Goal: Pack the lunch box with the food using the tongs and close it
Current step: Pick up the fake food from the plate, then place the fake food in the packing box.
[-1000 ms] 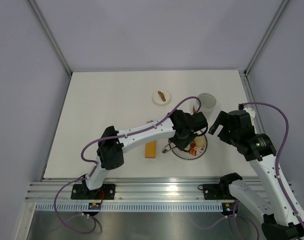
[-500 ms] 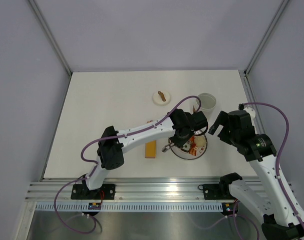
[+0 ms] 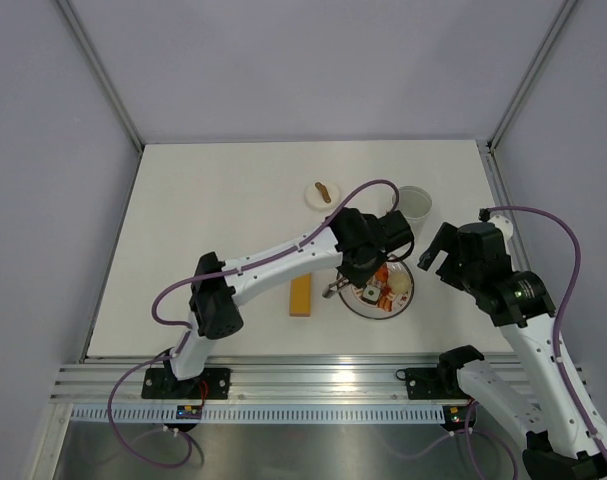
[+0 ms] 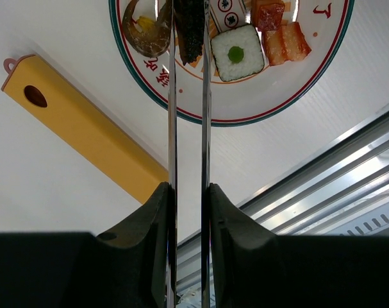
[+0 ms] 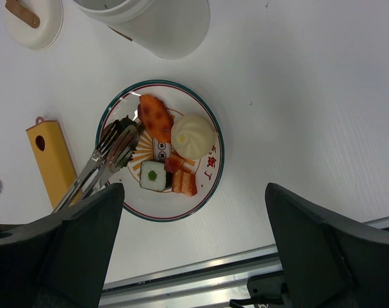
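Over the near right part of the worktop [image 3: 213,200], my left jaws are clamped on the tongs [image 4: 172,128]. One black pad [image 4: 152,221] presses on the outside of each thin metal arm, well back from the tips. The two arms run close together and almost parallel, straight out ahead of me.

Their tips reach over one side of the patterned plate [image 4: 245,118] and have a dark piece of food [image 4: 191,25] between them, touching both arms. Whether it is lifted off the plate I cannot tell. Seen from my left wrist, a brown curled piece [image 4: 145,35] lies just left of the tips and a white square with a green centre [image 4: 237,53] just right of them. The orange-red pieces [image 4: 285,42] are past that. A pale bun [image 5: 193,136] and an orange-brown fried piece [image 5: 154,117] lie side by side on the plate's lunch-box side.

My right jaws stand wide apart and hold nothing. They hang to the right of the plate, which shows between them from that wrist.

The lunch box [image 3: 413,204] stands upright and uncovered just beyond the plate, apart from both pairs of jaws. Its round white lid [image 3: 323,194] lies flat to its left. The long orange bar [image 3: 301,296] lies left of the plate, close beside the tongs' arms and not touching the plate.
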Action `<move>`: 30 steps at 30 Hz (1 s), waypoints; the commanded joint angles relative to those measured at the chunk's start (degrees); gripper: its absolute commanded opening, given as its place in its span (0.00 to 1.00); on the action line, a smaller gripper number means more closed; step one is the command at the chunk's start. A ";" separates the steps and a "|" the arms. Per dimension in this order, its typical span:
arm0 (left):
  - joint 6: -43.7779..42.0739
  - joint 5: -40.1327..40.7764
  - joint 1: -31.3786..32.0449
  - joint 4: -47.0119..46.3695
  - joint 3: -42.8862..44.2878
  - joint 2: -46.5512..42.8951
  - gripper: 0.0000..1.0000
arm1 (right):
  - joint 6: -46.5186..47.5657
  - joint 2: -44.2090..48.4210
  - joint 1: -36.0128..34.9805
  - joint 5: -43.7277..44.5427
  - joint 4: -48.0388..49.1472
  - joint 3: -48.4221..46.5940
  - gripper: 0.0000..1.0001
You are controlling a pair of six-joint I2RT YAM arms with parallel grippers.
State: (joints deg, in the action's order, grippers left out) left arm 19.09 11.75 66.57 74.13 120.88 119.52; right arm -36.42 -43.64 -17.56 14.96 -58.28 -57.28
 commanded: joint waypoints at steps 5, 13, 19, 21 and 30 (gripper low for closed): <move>0.07 -1.63 -3.19 -1.09 5.77 -8.60 0.00 | -1.72 2.85 -0.10 5.16 -1.48 -1.17 0.99; -1.51 -6.12 -6.53 -6.09 10.51 -11.77 0.00 | -2.95 4.17 -0.10 9.65 -4.03 -2.40 0.99; -2.30 -10.68 -9.34 -14.08 11.31 -11.60 0.00 | -3.65 4.26 -0.10 9.91 -4.29 -2.84 1.00; -2.57 -11.39 -9.87 -15.67 11.66 -10.46 0.00 | -3.83 3.91 -0.10 9.91 -4.38 -2.84 0.99; -4.50 -14.47 -12.77 -23.15 13.24 -5.18 0.00 | -3.92 3.21 -0.10 10.35 -4.82 -3.63 0.99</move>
State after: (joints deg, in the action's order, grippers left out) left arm 16.43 0.08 54.63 57.69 131.46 112.75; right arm -39.33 -40.21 -17.56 23.07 -62.92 -58.67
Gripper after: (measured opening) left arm 0.278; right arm 0.993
